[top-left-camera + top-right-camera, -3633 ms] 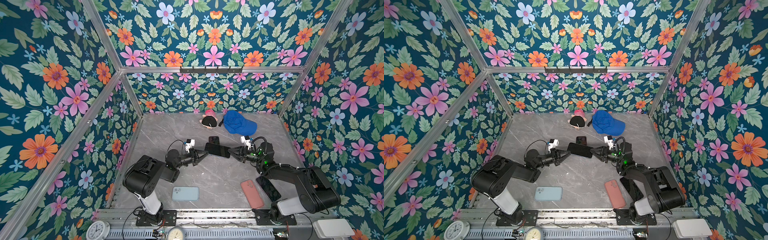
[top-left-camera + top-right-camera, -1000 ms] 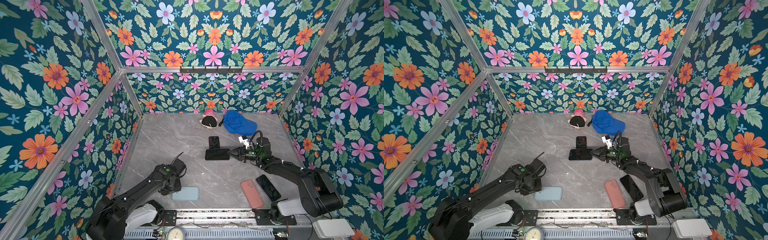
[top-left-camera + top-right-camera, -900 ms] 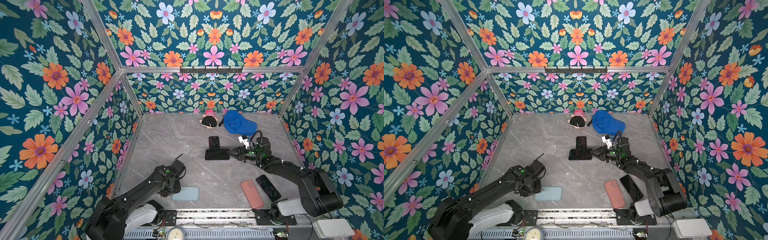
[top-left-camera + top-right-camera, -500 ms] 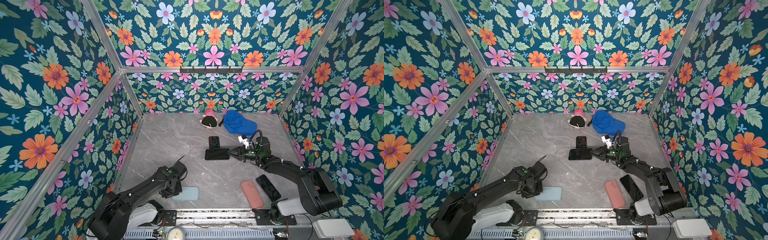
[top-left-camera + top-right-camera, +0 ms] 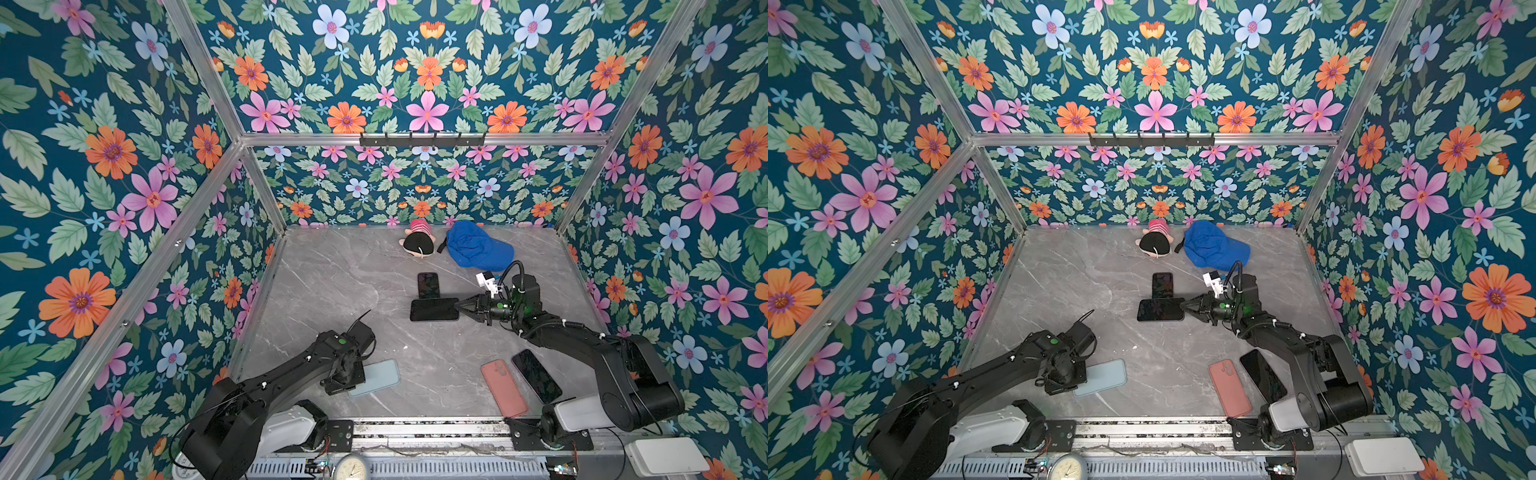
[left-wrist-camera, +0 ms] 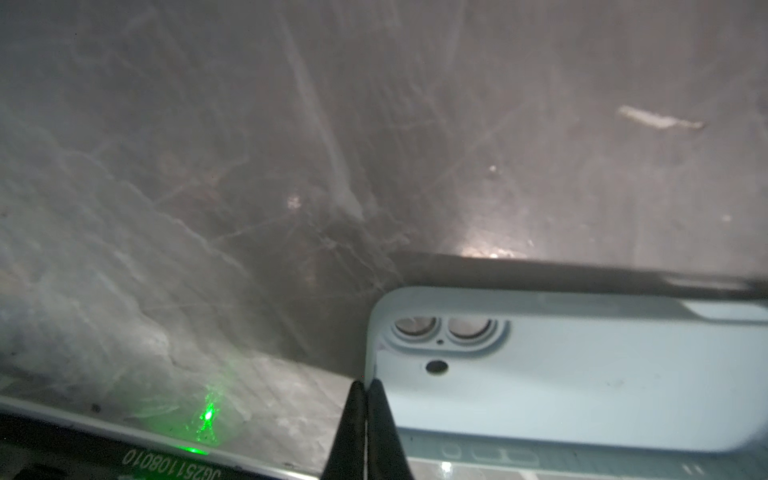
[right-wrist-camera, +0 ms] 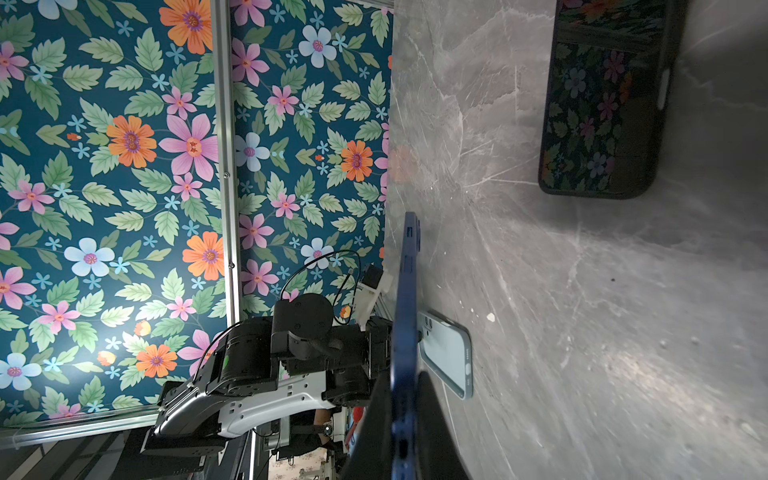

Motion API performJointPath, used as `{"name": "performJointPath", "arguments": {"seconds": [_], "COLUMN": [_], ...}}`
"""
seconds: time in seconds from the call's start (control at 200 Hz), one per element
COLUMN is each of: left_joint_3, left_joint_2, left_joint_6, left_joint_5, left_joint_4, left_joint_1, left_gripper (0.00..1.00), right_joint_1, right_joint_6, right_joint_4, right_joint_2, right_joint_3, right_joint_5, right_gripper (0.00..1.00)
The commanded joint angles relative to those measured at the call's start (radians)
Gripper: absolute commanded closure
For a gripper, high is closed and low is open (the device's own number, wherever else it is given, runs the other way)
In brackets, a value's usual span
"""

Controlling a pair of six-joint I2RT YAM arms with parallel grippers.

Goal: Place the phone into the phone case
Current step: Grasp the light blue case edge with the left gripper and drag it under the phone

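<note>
Floral walls (image 5: 124,174) close in the left, back and right sides: a dark teal ground with orange, pink and pale blue flowers among green leaves. Aluminium bars (image 5: 299,139) run along the seams, and a black hook rail (image 5: 422,140) sits on the crossbar of the back wall. The table (image 5: 332,282) is grey and marble-patterned with pale veins, evenly lit, with one soft bright patch in the right wrist view. A slotted metal strip (image 5: 432,428) edges its near side. Below that is a round dial (image 5: 351,468), possibly a clock, cut off by the frame.
</note>
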Motion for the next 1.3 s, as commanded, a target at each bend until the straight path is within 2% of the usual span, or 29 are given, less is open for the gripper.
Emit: {"name": "performJointPath", "arguments": {"seconds": [0.0, 0.3, 0.37, 0.615, 1.0, 1.295], "left_joint_3": [0.007, 0.100, 0.100, 0.159, 0.328, 0.447], "left_joint_2": [0.000, 0.084, 0.110, 0.094, 0.330, 0.475], "left_joint_6": [0.015, 0.076, 0.089, 0.111, 0.271, 0.340], "left_joint_5": [-0.011, -0.031, 0.014, 0.033, 0.054, 0.073], "left_joint_4": [-0.005, 0.017, 0.030, 0.100, 0.179, 0.235], "left_joint_1": [0.001, 0.002, 0.017, 0.014, 0.012, -0.007], "left_gripper": [0.95, 0.96, 0.98, 0.96, 0.97, 0.98], "right_joint_1": [0.001, 0.000, 0.000, 0.000, -0.005, -0.029], "right_joint_6": [0.008, -0.002, -0.017, -0.059, -0.108, -0.162], "right_joint_4": [0.049, 0.036, 0.016, -0.048, -0.170, -0.276], "right_joint_2": [0.001, -0.018, -0.025, -0.048, -0.161, -0.215], "right_joint_3": [-0.006, -0.027, -0.027, -0.033, -0.047, -0.034], "right_joint_5": [-0.010, -0.022, -0.029, -0.041, -0.027, -0.024], "right_gripper": [1.00, 1.00, 1.00, 1.00, 1.00, 1.00]}}
